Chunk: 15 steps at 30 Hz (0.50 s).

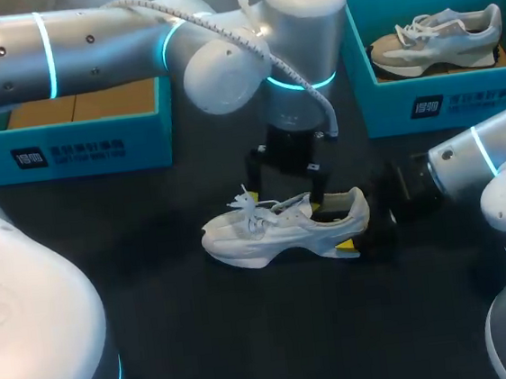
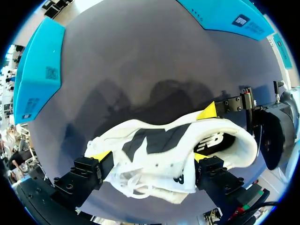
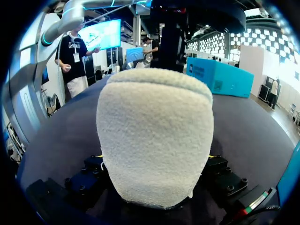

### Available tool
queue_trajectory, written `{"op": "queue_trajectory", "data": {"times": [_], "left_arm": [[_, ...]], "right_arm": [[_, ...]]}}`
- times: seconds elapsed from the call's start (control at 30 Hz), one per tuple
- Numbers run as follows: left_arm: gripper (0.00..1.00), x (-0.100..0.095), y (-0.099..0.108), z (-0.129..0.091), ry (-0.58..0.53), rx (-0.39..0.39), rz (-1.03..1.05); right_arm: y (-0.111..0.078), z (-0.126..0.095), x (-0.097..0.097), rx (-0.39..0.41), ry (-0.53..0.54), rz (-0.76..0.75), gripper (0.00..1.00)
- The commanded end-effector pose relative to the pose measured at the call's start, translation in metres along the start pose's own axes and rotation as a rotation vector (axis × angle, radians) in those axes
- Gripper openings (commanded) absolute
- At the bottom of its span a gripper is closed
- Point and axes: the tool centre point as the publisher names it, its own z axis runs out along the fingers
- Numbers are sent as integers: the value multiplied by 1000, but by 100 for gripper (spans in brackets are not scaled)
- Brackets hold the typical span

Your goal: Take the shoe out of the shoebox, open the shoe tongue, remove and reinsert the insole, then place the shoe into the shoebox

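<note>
One white shoe (image 1: 276,232) sat mid-scene; the right gripper (image 1: 358,225) clenched its heel from the right, while the left gripper (image 1: 287,190) straddled its laces, grasp impossible to tell.

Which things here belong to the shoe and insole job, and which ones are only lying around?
Job: white shoe, left gripper, right gripper, empty shoebox, probably its own.
Lying about: second shoebox, beige shoe inside it.
</note>
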Motion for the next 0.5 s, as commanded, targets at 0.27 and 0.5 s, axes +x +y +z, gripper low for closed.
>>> {"op": "queue_trajectory", "data": {"times": [0.27, 0.5], "left_arm": [[100, -15, 21, -26, 62, 24, -61], [100, -15, 26, -27, 80, 22, -58]], "right_arm": [[0, 8, 1, 5, -1, 1, 0], [0, 8, 1, 5, -1, 1, 0]]}}
